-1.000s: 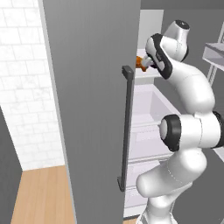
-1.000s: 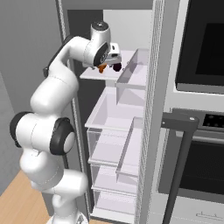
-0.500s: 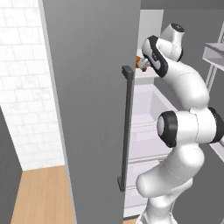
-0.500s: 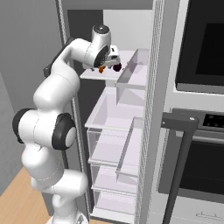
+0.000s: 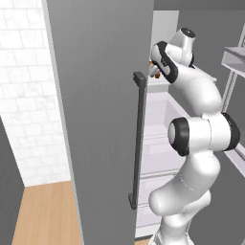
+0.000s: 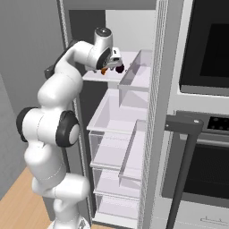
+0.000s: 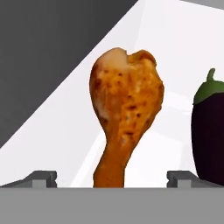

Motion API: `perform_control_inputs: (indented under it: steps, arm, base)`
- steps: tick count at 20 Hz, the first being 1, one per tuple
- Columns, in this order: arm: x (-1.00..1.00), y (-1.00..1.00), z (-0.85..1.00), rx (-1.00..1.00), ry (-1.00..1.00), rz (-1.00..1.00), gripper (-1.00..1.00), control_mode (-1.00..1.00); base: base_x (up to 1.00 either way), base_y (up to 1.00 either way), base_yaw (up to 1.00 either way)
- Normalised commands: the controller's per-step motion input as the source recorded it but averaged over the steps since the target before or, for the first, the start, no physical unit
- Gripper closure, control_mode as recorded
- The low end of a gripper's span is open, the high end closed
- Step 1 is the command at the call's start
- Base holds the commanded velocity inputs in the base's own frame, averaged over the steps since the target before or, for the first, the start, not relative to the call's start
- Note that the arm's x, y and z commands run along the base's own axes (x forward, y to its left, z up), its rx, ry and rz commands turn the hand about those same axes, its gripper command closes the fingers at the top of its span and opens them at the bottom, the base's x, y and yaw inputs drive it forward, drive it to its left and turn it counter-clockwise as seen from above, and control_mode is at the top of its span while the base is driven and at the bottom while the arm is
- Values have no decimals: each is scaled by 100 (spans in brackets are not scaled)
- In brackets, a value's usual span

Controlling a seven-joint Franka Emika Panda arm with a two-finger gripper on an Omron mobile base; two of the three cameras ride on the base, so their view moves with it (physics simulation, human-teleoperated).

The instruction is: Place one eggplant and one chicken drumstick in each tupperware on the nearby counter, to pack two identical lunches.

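Note:
On the fridge's top shelf (image 6: 134,67) lies a browned chicken drumstick (image 7: 124,113), thick end away from me. A dark purple eggplant (image 7: 209,131) with a green cap sits beside it, on the right in the hand view. My gripper (image 7: 113,179) is open, and the drumstick's thin end lies between the two fingertips (image 7: 41,178) without touching them. In the right base view the gripper (image 6: 114,60) reaches over the shelf, just above the drumstick (image 6: 103,70) and the eggplant (image 6: 120,68). The tupperware and the counter are out of view.
The open grey fridge door with its dark vertical handle (image 5: 139,143) stands close on the arm's left. Clear drawers (image 6: 112,134) lie below the shelf, and a clear bin on the open right fridge door stands on the shelf's right. An oven (image 6: 205,134) stands to the right, behind the dark bar handle (image 6: 183,129) of the fridge's right door.
The hand has crept a little further into the top shelf toward the drumstick. The jaws have stayed open, and the food has not moved.

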Motion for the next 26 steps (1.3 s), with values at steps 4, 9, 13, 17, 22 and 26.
perform_control_inputs:
  steps: [4, 9, 13, 17, 22, 26]
  arm:
    - [32, 0, 0, 0, 4, 0, -100, -100]
    - [9, 0, 0, 0, 3, 0, -100, -100]
    - [9, 0, -13, 0, 1, 0, -100, -100]
    - [0, 0, -47, 0, 6, 0, -100, -100]
    - [0, 0, -49, 0, 2, 0, -100, -100]
    - [2, 14, -24, 0, 0, 0, -100, -100]
  base:
    - [0, 0, 0]
    - [0, 0, 0]
    - [0, 0, 0]
    - [0, 0, 0]
    - [0, 0, 0]
    - [0, 0, 0]
